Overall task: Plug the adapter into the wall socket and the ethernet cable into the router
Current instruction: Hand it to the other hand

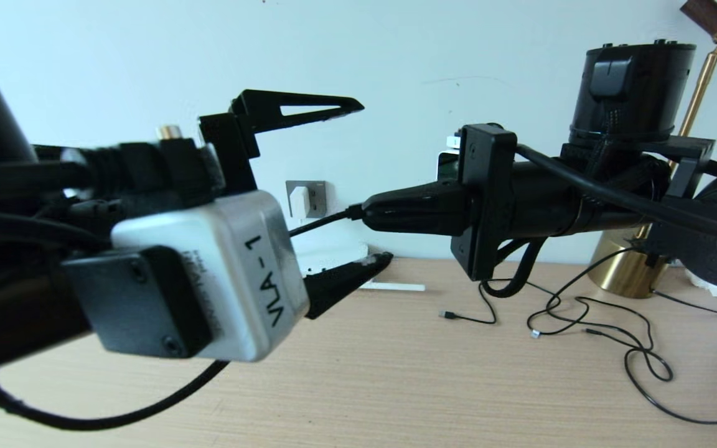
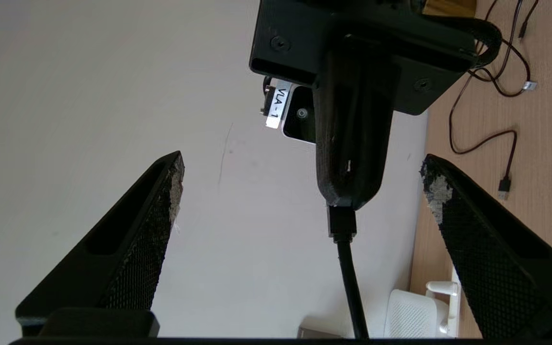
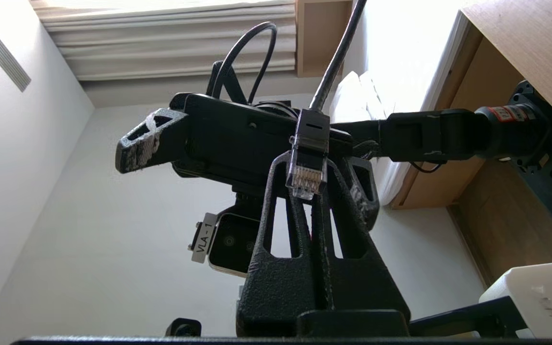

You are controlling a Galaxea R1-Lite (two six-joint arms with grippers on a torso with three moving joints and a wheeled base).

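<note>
My right gripper (image 1: 368,211) reaches in from the right, level, and is shut on the ethernet cable. The cable's clear-tipped connector (image 3: 307,167) sticks out past the fingertips, and its black cord (image 1: 324,221) runs off toward the wall. My left gripper (image 1: 376,180) hangs open in front of the wall with nothing between its fingers (image 2: 173,187); the right gripper's tip (image 2: 348,189) lies between them, apart from both. The white adapter (image 1: 299,200) sits in the grey wall socket (image 1: 316,198). The white router (image 1: 333,256) lies on the desk below it, partly hidden by my lower left finger.
The wooden desk (image 1: 458,373) meets the pale wall. Thin black cords with small plugs (image 1: 582,323) sprawl across its right half. A brass lamp base (image 1: 620,274) stands at the back right. A white router antenna (image 1: 396,287) lies flat by the wall.
</note>
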